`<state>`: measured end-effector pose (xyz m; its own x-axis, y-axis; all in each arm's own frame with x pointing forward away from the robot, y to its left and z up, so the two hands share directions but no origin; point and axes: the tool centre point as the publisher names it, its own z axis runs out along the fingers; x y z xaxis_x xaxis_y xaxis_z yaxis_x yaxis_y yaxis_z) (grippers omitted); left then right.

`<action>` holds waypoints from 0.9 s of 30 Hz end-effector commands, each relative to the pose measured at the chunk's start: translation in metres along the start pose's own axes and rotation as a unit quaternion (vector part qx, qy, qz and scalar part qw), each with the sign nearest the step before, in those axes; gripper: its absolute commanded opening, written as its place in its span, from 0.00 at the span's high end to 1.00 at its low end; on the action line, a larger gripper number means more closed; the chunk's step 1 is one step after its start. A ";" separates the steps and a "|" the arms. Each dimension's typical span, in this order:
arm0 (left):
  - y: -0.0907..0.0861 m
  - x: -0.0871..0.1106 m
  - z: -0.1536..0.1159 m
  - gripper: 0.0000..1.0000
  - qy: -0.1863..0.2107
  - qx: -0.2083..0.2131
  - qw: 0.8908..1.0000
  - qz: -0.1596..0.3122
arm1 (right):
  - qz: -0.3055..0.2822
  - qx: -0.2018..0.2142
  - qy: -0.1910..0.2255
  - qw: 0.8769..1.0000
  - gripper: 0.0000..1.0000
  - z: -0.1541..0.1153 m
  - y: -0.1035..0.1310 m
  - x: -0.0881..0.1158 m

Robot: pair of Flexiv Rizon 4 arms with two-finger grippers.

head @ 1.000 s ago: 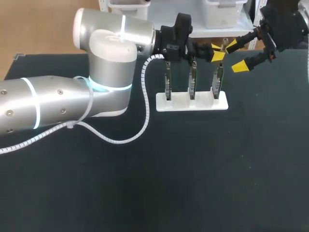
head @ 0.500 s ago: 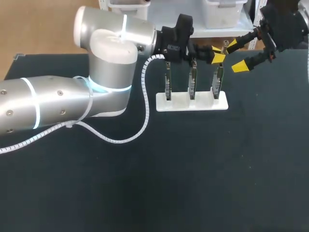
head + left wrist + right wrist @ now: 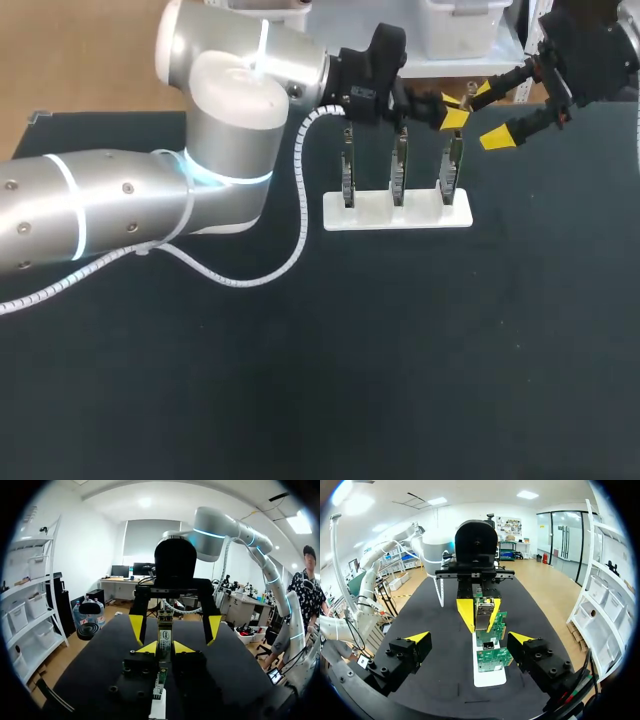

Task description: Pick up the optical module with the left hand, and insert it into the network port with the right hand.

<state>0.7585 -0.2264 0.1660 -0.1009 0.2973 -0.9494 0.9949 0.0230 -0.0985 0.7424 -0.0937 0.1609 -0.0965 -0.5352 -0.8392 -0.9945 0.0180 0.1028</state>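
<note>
My left gripper (image 3: pixel 452 110) hangs above the right-hand end of the white stand (image 3: pixel 372 214), shut on the optical module (image 3: pixel 466 97). In the left wrist view the silvery module (image 3: pixel 165 639) stands upright between the yellow tips of the left gripper (image 3: pixel 165 648). My right gripper (image 3: pixel 490 116) is open just beyond it, one finger on each side of the module and not touching it. From the right wrist the module (image 3: pixel 484 612) shows ahead of the open right gripper (image 3: pixel 469 638). Three green circuit boards (image 3: pixel 398 165) with network ports stand upright in the stand.
The stand's white base (image 3: pixel 489 678) lies under and ahead of the right gripper, with the boards (image 3: pixel 492 658) in a row on it. The left arm's white spiral cable (image 3: pixel 296 190) hangs beside the stand. Dark table surface (image 3: pixel 400 350) stretches in front.
The left arm has moved slightly, carrying the module a little toward the right gripper. The right gripper has stayed in place, open.
</note>
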 end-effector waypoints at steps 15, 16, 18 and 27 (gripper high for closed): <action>-0.001 0.003 0.001 1.00 0.018 0.005 1.000 -0.012 | 0.000 0.002 0.000 1.000 0.00 0.000 0.002 0.000; -0.001 0.003 0.001 1.00 0.018 0.005 1.000 -0.012 | 0.000 0.002 0.000 1.000 0.00 0.000 0.002 0.000; -0.001 0.005 0.003 1.00 0.019 0.006 1.000 -0.014 | 0.000 0.002 0.000 1.000 0.00 0.000 0.002 0.000; 0.000 0.002 0.009 1.00 0.018 0.009 1.000 -0.013 | 0.000 0.002 0.000 1.000 0.00 0.000 0.002 0.000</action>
<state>0.7539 -0.2309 0.1615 -0.1257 0.3277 -0.9364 0.9918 0.0211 -0.1258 0.7424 -0.0937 0.1609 -0.0965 -0.5352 -0.8392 -0.9945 0.0180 0.1028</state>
